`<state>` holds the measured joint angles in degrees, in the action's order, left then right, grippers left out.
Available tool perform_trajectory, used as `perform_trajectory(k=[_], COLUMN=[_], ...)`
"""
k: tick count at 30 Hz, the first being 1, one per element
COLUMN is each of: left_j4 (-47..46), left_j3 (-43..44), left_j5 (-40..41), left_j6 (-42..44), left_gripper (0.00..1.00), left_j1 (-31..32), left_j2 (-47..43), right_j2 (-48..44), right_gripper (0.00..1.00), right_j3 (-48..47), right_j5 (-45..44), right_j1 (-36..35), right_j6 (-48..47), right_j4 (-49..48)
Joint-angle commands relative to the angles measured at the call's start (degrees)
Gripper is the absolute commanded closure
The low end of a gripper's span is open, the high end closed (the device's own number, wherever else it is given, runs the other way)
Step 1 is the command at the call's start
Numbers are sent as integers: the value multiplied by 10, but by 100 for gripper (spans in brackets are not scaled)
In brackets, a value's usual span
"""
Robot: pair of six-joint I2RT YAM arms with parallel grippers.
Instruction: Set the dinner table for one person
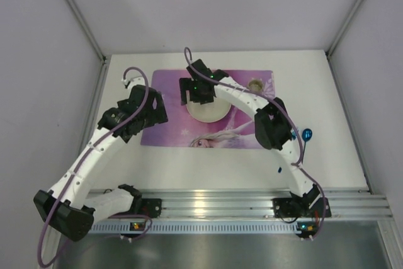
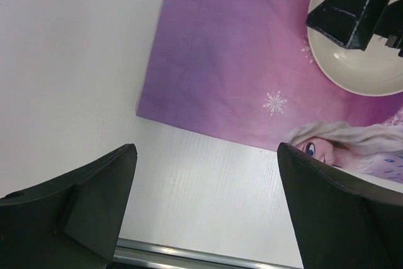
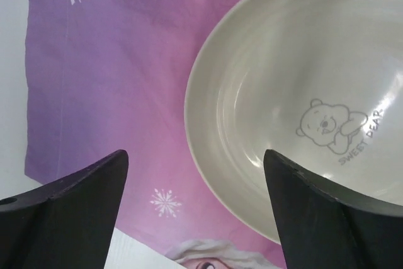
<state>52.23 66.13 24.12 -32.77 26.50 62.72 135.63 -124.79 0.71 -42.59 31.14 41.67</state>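
Black fingers (image 3: 69,218) of the right gripper (image 3: 195,155) fill the bottom corners of the right wrist view, jaws well apart, nothing between them. Below them is a cream dish (image 3: 283,80) lying on the purple-pink placemat (image 3: 107,61). The dish rim sits under the gap, and its right side is cut off by the frame. Only this view shows the grey print inside the dish: a small bear (image 3: 327,124) with lettering beside it, probably "SWEET BEAR", though the second word is hard to read. In the left wrist view, the left gripper (image 2: 206,149) also has its jaws wide apart and empty. It hangs above the near left corner of the placemat, with the white dinner table (image 2: 69,61) showing to the left and on the near side. A silver rail (image 2: 189,257) is just visible at the bottom edge. The same view catches the right gripper's dark tip over the dish, seen from the side. The top view alone gives the layout: the dinner table fills the middle, the placemat lies toward its far side, and the dish sits near the placemat's centre, largely hidden under the right gripper. Also only there are a small round cup-like object (image 1: 255,84) on the placemat's far right part and a shiny blue object (image 1: 306,135) on the table right of the placemat, close against the right arm. Neither can be identified at this size.
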Motion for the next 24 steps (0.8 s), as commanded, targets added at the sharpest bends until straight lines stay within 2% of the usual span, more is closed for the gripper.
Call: perform_trajectory(k=[1,5,6,8,9,10,11,12,14,16,19,21,23,24], left_j4=[-4,-33,-42,-70,-81,-102,-110,-117,-138,-148,-151,-151,-152,-154], left_j3=[22,41,42,39,37,35,30,31,33,41,66,87,104,109], left_j5=[9,-14,-31,-48,-70,-81,-92,-99,-108,-110,-129,-140,-147,-148], left_j6=[14,24,25,27,28,31,30,30,34,37,39,39,44,46], left_gripper=[1,1,1,1,1,1,1,2,2,2,3,3,3,4], left_j1=[0,0,0,0,1,1,4,14,28,50,63,65,65,65], left_j2=[14,46,58,71,87,95,107,116,151,188,227,259,279,283], right_j2=[-91,-252,-285,-382,-412,-463,-486,-506,-555,-575,-584,-579,-566,-560], right_gripper=[11,11,11,16,18,19,22,23,23,25,42,60,67,67], right_j3=[37,170,244,328,408,446,513,545,623,660,711,739,754,756], right_j5=[10,-39,-47,-46,-39,-27,-23,-19,-14,-12,-18,-15,-14,-17], right_j1=[5,46,73,111,156,180,204,247,285,329,370,397,409,420], right_j6=[-8,-5,-4,-3,-1,-2,-3,-10,-19,-31,-28,-20,-17,-16], right_j4=[-34,-42,-47,-67,-70,-73,-74,-73,-72,-66,-54,-53,-51,-49])
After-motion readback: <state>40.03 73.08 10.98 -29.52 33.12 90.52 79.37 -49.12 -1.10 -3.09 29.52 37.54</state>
